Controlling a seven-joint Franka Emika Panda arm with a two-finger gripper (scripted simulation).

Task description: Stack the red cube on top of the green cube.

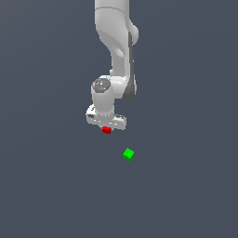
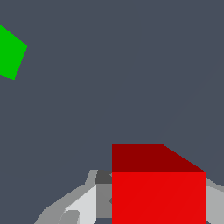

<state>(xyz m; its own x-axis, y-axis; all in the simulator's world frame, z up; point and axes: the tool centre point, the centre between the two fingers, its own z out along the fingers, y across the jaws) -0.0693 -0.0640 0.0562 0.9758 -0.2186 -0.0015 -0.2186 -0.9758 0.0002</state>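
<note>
The red cube (image 1: 106, 130) sits directly under my white gripper (image 1: 106, 128), between its fingers. In the wrist view the red cube (image 2: 158, 197) fills the near field, with a finger (image 2: 83, 203) pressed against one side and the other finger (image 2: 215, 199) against the opposite side. The gripper is shut on the red cube. The green cube (image 1: 128, 154) lies apart on the floor, toward the exterior view's right and nearer the camera than the gripper. In the wrist view the green cube (image 2: 10, 52) shows only partly at the frame's edge, turned at an angle.
A plain dark grey floor (image 1: 56, 186) spreads around both cubes. The white arm (image 1: 118, 42) rises behind the gripper to the top of the exterior view. No other objects show.
</note>
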